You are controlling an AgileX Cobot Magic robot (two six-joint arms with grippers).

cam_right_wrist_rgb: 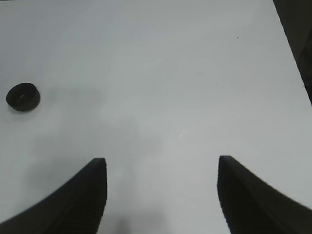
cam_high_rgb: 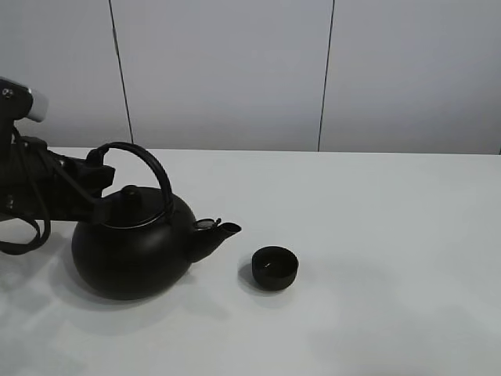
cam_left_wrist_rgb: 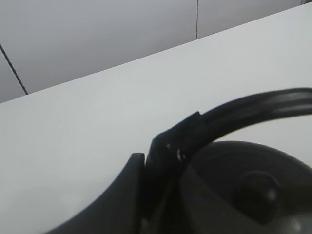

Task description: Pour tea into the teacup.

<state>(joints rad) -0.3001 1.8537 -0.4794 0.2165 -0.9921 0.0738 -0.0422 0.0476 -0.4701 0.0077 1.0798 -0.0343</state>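
Right tool [cam_right_wrist_rgb: 161,160] up close, jaws spread wide above the tabletop [cam_right_wrist_rgb: 185,73]. Toward the front of the tabletop sits the teacup [cam_high_rgb: 275,267], upright, just to the right of the spout [cam_high_rgb: 218,233] of the kettle [cam_high_rgb: 133,251], not touching it. Further back, the left tool [cam_high_rgb: 99,205] is at the left foot of the arched handle [cam_high_rgb: 154,168]. Both fingers lie against it, clamped. Grey wall panels [cam_high_rgb: 227,70] behind.
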